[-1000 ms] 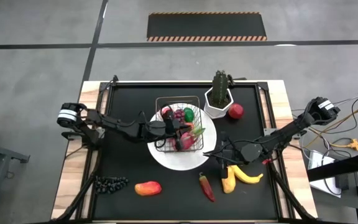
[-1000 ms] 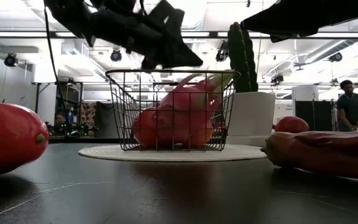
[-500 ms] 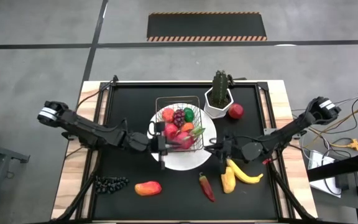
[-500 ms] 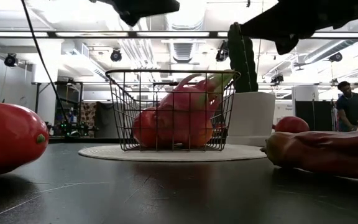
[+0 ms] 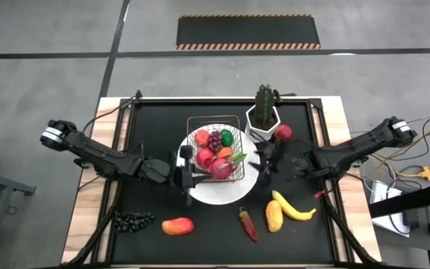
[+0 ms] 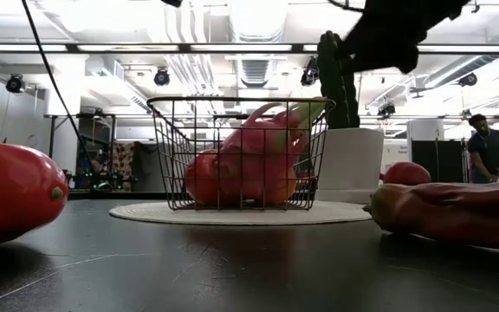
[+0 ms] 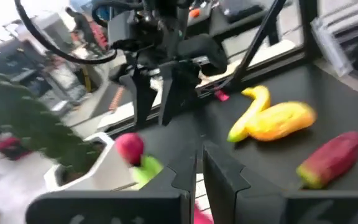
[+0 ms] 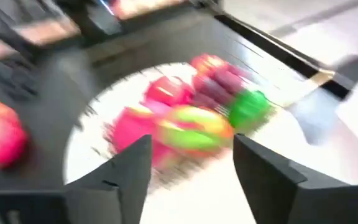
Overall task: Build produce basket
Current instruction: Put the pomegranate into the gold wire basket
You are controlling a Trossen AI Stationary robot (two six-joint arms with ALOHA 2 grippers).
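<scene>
The wire basket (image 5: 213, 146) stands on a round white plate (image 5: 222, 193). It holds a pink dragonfruit (image 5: 222, 166), red apples, purple grapes, a green piece and an orange piece; the low view shows the basket (image 6: 241, 152) too. My left gripper (image 5: 187, 170) hovers at the plate's left rim, shut and empty, as the left wrist view (image 7: 199, 168) shows. My right gripper (image 5: 263, 161) hovers at the plate's right rim, open and empty, as the right wrist view (image 8: 191, 168) shows. A banana (image 5: 297, 210), a yellow mango (image 5: 274, 216), a red chili (image 5: 248, 224), an orange-red mango (image 5: 178, 226) and dark grapes (image 5: 131, 220) lie on the mat.
A cactus in a white pot (image 5: 263, 113) stands right of the basket's far corner, with a red apple (image 5: 283, 133) beside it. The black mat (image 5: 148, 127) is bare at the far left. A person (image 6: 483, 143) stands in the room behind the table.
My left gripper has drawn back from above the basket toward the table's left edge and now hangs at the plate's left rim. My right gripper has gone from beside the banana toward the far edge, up to the plate's right rim. The produce has stayed in place.
</scene>
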